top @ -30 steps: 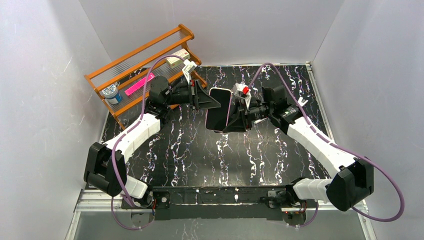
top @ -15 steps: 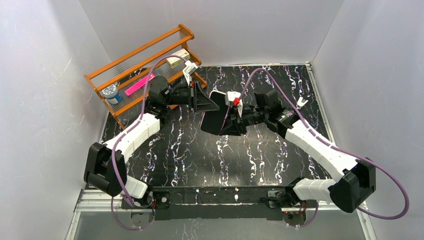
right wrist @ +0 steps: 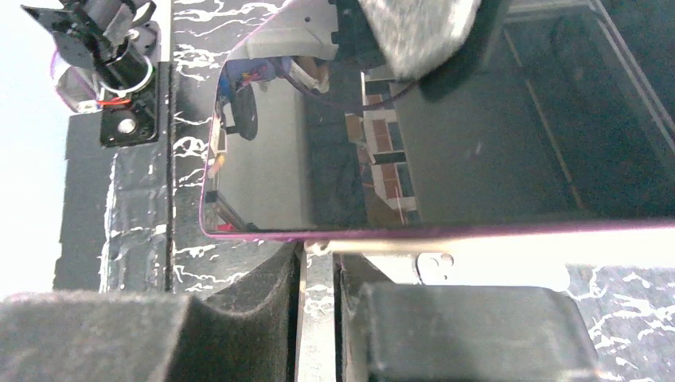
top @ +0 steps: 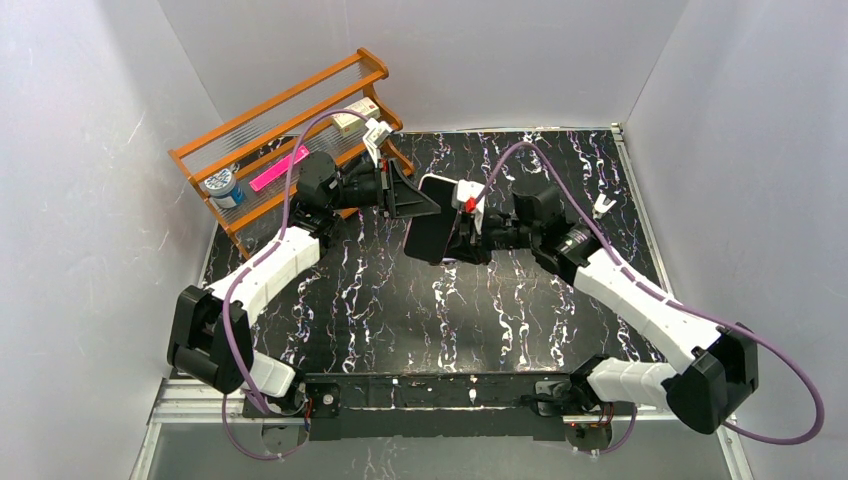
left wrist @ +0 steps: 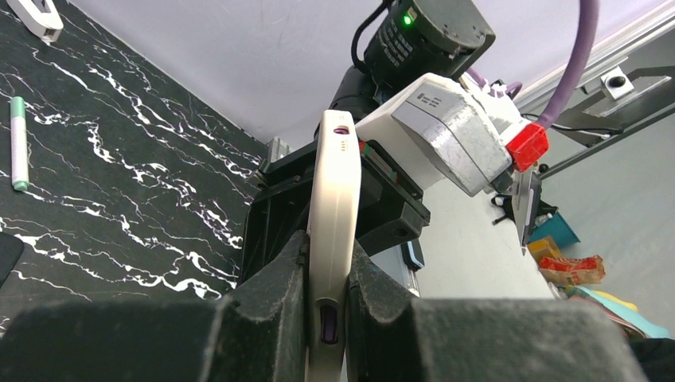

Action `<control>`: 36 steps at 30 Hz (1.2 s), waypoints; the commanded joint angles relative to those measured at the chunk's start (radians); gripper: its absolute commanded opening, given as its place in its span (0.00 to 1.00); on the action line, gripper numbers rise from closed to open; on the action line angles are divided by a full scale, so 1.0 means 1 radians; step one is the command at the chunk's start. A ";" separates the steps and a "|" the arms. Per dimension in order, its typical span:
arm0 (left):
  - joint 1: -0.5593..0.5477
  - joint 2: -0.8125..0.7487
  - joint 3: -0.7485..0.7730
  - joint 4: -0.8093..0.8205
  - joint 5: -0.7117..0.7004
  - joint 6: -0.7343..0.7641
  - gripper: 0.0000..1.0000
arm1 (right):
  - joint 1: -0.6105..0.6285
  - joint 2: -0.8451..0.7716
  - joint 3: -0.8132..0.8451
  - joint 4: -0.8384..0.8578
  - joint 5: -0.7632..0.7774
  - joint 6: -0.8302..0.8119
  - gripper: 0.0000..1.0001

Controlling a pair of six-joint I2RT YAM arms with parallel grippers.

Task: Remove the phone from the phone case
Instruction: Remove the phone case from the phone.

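Note:
The phone, dark screen with a purple rim, sits in a cream-white case and is held in the air over the middle of the table between both grippers. My left gripper is shut across the cased phone's faces; in the left wrist view its fingers pinch the cream case seen edge-on. My right gripper is at the phone's right side. In the right wrist view the right gripper is shut on a thin pale strip at the case's edge, just below the phone's screen.
A wooden rack stands at the back left with a blue-lidded jar, a pink item and a small box. A white clip lies at the right. A green-capped pen lies on the marble table.
My right arm has swung left and rolled its wrist, tilting the phone's lower end down and leftward. My left arm has stayed in place, still gripping.

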 commanded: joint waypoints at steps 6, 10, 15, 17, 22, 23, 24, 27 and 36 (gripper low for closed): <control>-0.011 -0.131 -0.052 0.010 -0.154 -0.036 0.00 | -0.018 -0.167 -0.162 0.263 0.380 0.336 0.45; -0.005 -0.153 -0.078 -0.056 -0.307 0.023 0.00 | -0.020 -0.247 -0.212 0.240 0.434 0.507 0.70; -0.005 -0.172 -0.111 -0.107 -0.468 0.053 0.00 | -0.020 -0.351 -0.274 0.271 0.432 0.763 0.73; -0.005 -0.175 -0.122 -0.111 -0.505 0.045 0.00 | -0.019 -0.379 -0.307 0.334 0.404 0.879 0.73; -0.005 -0.187 -0.145 -0.111 -0.570 0.018 0.00 | -0.020 -0.395 -0.378 0.505 0.360 1.161 0.71; -0.005 -0.190 -0.150 -0.111 -0.580 0.011 0.00 | -0.020 -0.393 -0.392 0.537 0.352 1.207 0.70; -0.005 -0.193 -0.154 -0.111 -0.588 0.004 0.00 | -0.019 -0.389 -0.403 0.565 0.350 1.246 0.69; -0.005 -0.198 -0.162 -0.109 -0.603 -0.019 0.00 | -0.020 -0.369 -0.429 0.626 0.353 1.348 0.67; -0.006 -0.211 -0.190 -0.035 -0.623 -0.117 0.00 | -0.020 -0.302 -0.456 0.722 0.354 1.461 0.61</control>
